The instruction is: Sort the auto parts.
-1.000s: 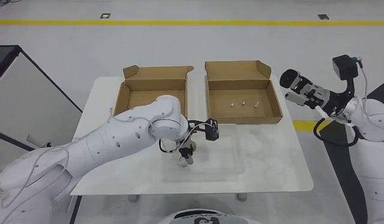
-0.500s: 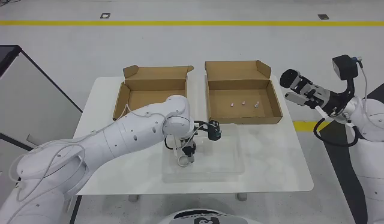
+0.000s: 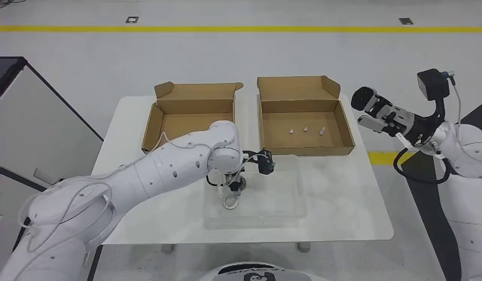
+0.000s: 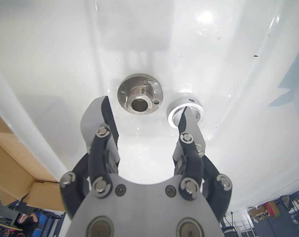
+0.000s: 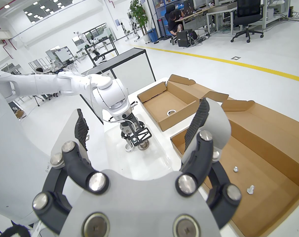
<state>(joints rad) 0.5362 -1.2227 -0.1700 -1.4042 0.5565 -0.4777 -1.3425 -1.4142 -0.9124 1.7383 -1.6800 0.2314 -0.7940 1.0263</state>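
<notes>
Table (image 3: 346, 198) with cardboard boxes (image 3: 188, 126) on grey floor (image 3: 226, 55)

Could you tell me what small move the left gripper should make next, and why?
Probably shift the left gripper away from the collar ring: its open jaws flank the flanged hub, but one fingertip overlaps the ring; lowering might hit it.

Swung the left arm's wrist joint (image 3: 224, 153) rightward in the top view, toward frame centre, mostly within the first half second, pivoting above the left gripper (image 3: 230, 202). Drew the forearm further across from the lower left. Nudged the black camera block (image 3: 263, 163) right, then slightly back left.
</notes>
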